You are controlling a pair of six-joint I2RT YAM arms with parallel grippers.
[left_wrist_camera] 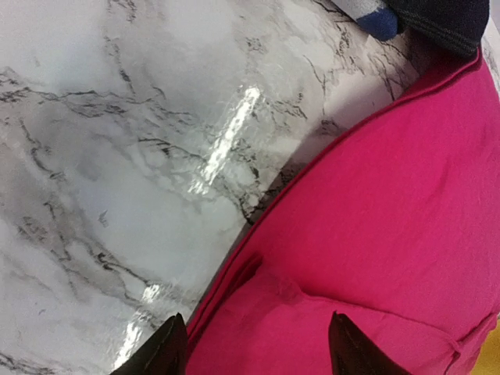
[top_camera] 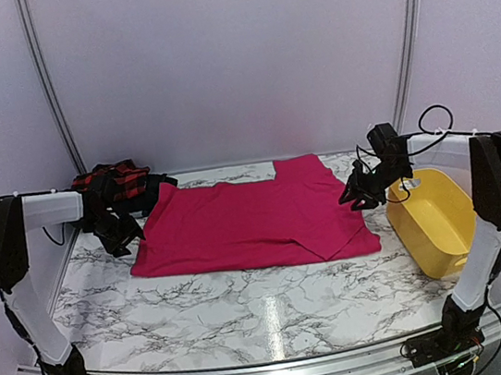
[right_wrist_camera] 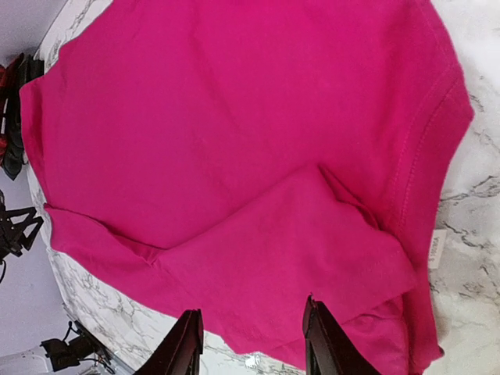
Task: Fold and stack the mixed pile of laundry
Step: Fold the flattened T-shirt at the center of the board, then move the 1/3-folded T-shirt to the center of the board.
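Top external: the pink shirt is lying flat on the table; the left gripper and right gripper are being held, jaws apart and empty, at its edges.

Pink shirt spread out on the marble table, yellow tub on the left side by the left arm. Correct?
Not quite. The yellow tub sits on the right side, by the right arm, as the top view shows. The rest holds: the pink shirt is spread out on the marble table.
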